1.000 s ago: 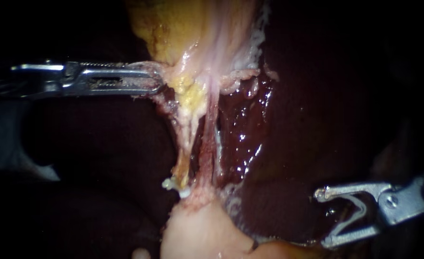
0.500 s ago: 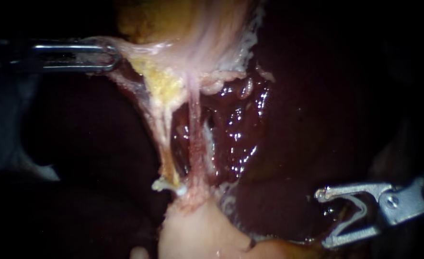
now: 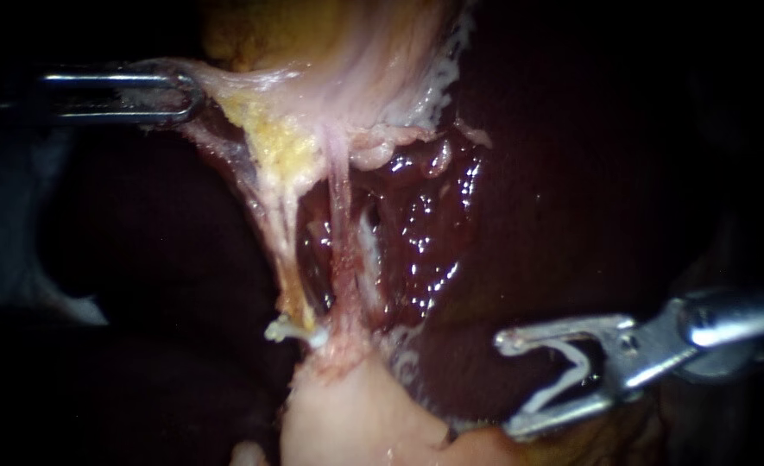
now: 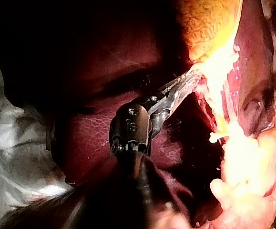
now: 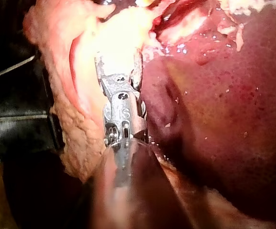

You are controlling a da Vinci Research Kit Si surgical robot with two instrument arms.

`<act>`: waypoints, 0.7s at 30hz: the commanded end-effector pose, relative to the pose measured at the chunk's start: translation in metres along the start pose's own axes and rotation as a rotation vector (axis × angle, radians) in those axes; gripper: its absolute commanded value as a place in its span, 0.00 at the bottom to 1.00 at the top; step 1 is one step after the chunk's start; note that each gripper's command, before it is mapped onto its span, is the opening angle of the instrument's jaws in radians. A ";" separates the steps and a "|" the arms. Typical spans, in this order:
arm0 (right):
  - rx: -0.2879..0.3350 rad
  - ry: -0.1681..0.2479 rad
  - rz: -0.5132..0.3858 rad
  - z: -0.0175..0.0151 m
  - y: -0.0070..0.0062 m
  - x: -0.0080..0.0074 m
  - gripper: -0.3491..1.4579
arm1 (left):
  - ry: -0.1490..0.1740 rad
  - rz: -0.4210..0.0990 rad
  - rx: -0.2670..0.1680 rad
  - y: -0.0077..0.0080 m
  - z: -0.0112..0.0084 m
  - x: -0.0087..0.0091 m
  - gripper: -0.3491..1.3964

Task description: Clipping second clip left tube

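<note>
Left instrument (image 3: 190, 95): the jaws are closed on a thin pale tissue fold (image 3: 235, 86), drawing it away from the tubes. Hazard: the fold looks thin and stretched. Excess pull may tear it, or it may slip from the jaws. Either fault would slacken the field and collapse the gap between the tubes.

Left tube (image 3: 288, 259): it hangs below and beyond the left jaws, coated with yellow fat. A small white piece (image 3: 288, 331), possibly a clip already in place, sits at its lower end. Hazard: a new clip placed against this piece may overlap it or seat poorly.

Second tube (image 3: 344, 250): it runs just beside the left tube, on the side nearer the right jaws. Hazard: the approaching jaws reach this tube first and may catch it alone, or catch both tubes together.

Liver (image 3: 571, 173): a wet dark surface lies behind and under the right jaws. Hazard: the lower jaw tip may scrape it during the advance.

Right instrument (image 3: 508, 384): the jaws stand wide apart with a white clip (image 3: 571, 380) seated between them, touching both. They are well apart from the left tube. Hazard: contact with tissue on the way may dislodge the clip.
</note>
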 end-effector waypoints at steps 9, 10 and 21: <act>-0.023 0.021 0.129 0.0059 0.0036 0.0039 0.47 | 0.002 0.000 0.004 0.0002 0.0003 -0.0002 0.00; -0.026 0.022 0.142 0.0065 0.0041 0.0040 0.47 | 0.002 0.000 0.004 0.0002 0.0003 -0.0002 0.00; -0.053 0.051 0.186 0.0115 0.0083 0.0035 0.47 | 0.002 0.000 0.004 0.0002 0.0004 -0.0002 0.00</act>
